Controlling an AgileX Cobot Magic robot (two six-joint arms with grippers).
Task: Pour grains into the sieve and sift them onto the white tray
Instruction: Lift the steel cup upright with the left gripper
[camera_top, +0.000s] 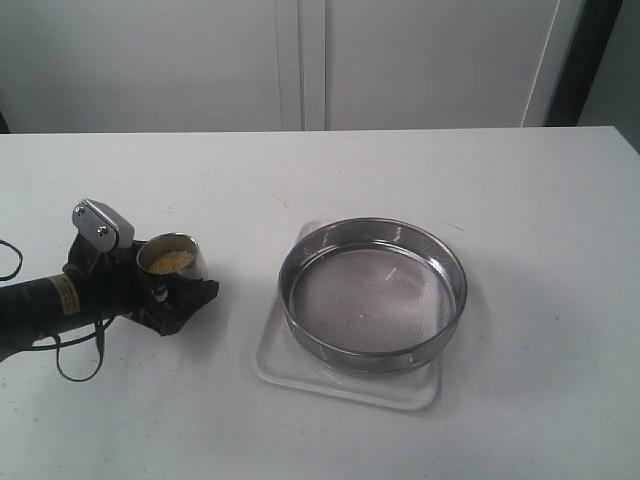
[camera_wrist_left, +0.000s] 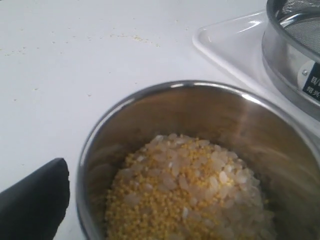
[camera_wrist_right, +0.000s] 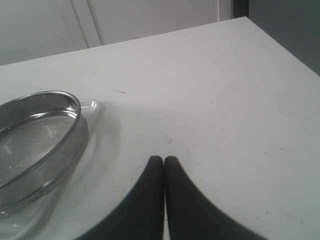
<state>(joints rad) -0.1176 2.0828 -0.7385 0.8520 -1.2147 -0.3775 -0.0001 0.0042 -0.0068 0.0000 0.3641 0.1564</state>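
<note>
The grains, yellow meal mixed with whitish rice, lie in a small steel cup. My left gripper is open around that cup, left of the sieve; one black finger shows beside the cup wall. The sieve sits on the white tray, its mesh almost bare. My right gripper is shut on nothing, raised over the table beside the tray; the exterior view does not show it.
The white table runs back to a pale wall with a dark gap at the far right. Black cable loops hang by the left arm. Stray meal specks dot the table near the cup.
</note>
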